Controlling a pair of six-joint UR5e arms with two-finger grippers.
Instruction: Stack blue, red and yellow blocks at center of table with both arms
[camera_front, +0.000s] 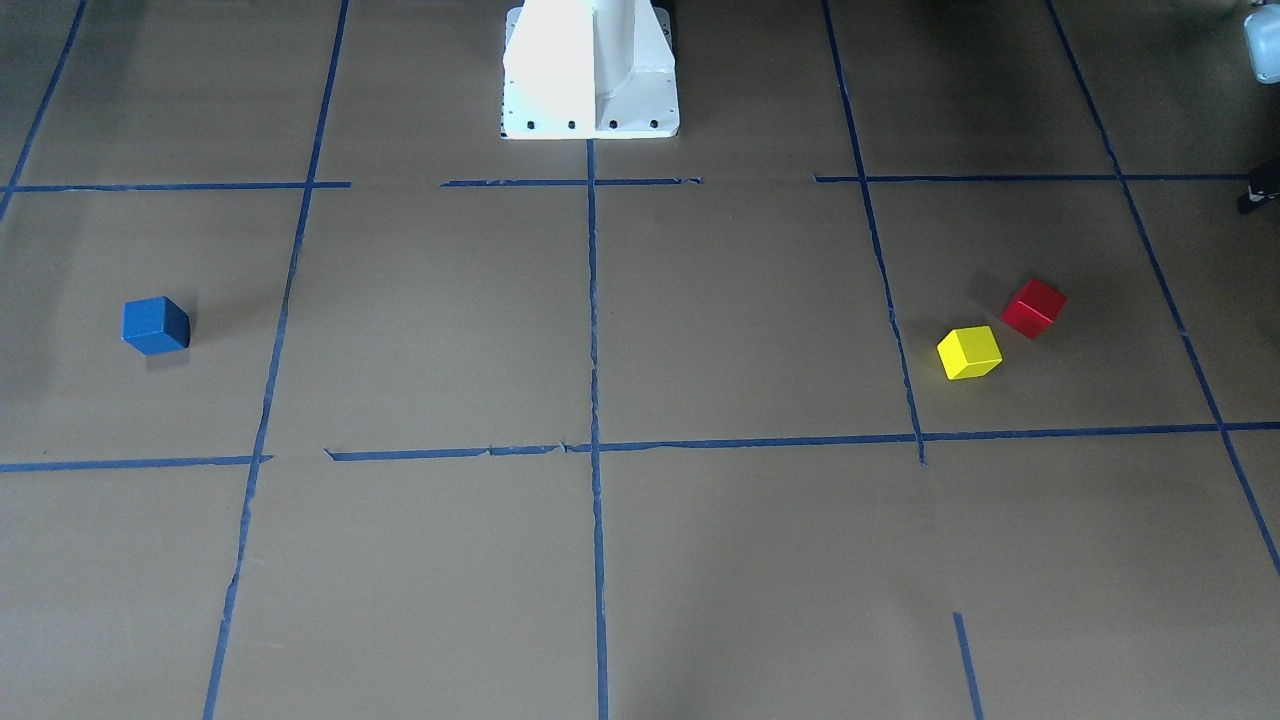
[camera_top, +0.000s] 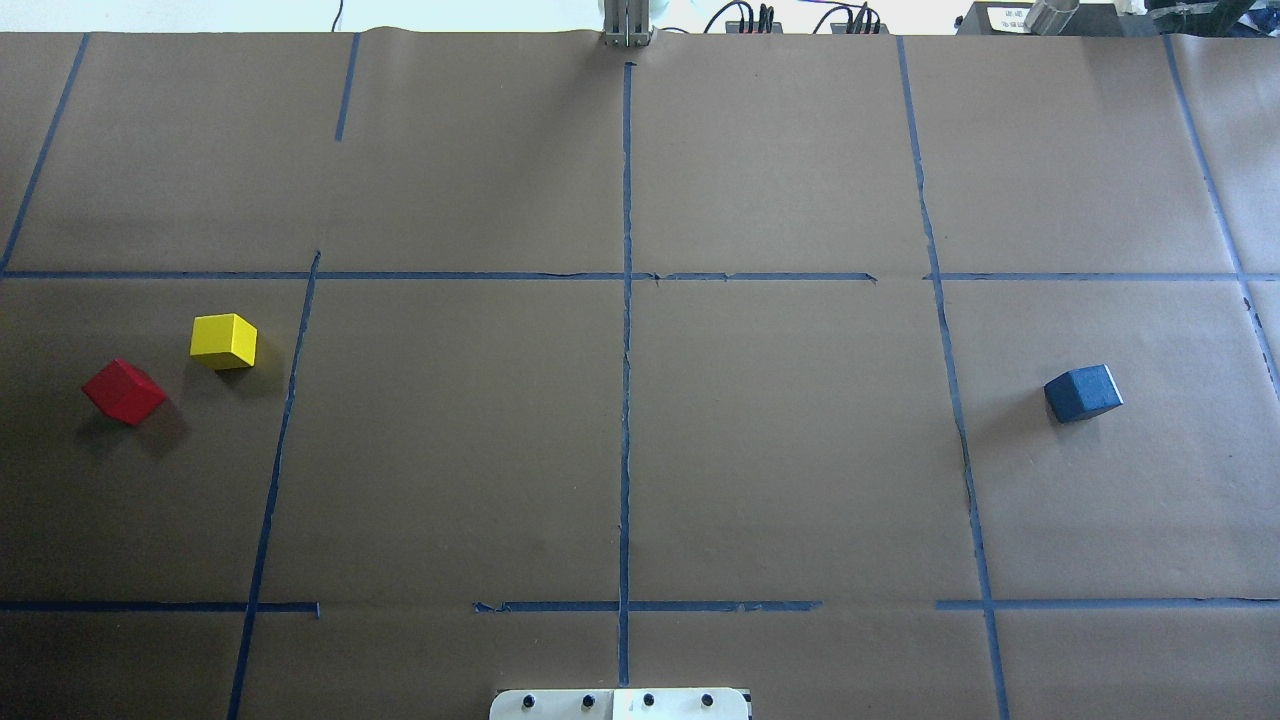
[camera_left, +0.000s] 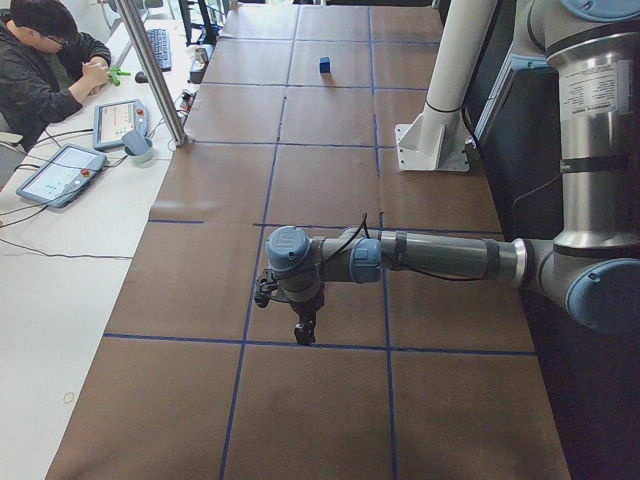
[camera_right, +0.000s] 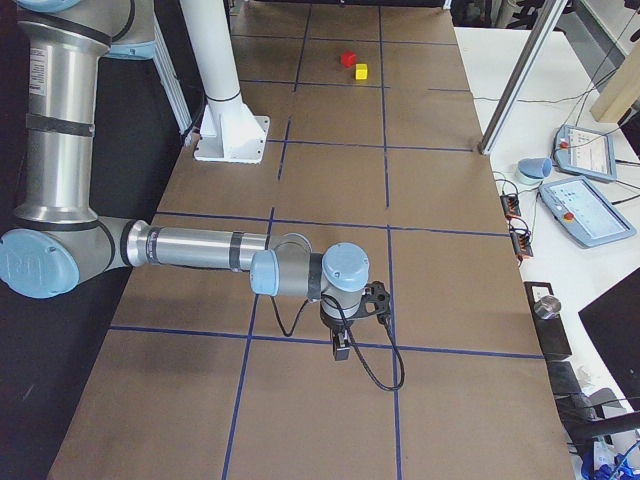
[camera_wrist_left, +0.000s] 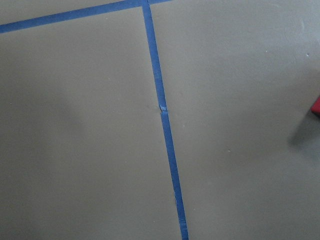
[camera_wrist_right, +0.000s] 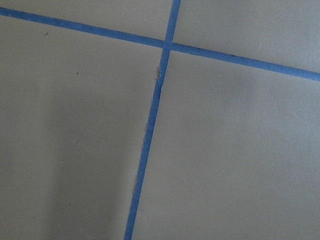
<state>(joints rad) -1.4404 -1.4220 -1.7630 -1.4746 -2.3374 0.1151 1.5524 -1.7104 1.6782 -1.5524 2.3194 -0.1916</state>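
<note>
bench (camera_top: 800, 480): flat brown paper, crossed by a grid of dark blue tape lines (camera_top: 626, 400)
blue block (camera_top: 1082, 393): dark blue, plain
red block (camera_top: 124, 392): red, plain
yellow block (camera_top: 223, 341): bright yellow, plain
robot base (camera_front: 590, 70): white, with a row of black dots along its edge
left arm (camera_left: 440, 258): silver-grey tubes, pale blue joint caps (camera_left: 287, 243)
right arm (camera_right: 190, 247): silver-grey tubes, pale blue joint caps
left pincer (camera_left: 304, 334): black
right pincer (camera_right: 340, 350): black

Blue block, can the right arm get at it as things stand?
Probably yes. The blue block sits alone at the robot's right end of the table, where the right gripper hangs; the red block and yellow block lie at the left end.
</note>
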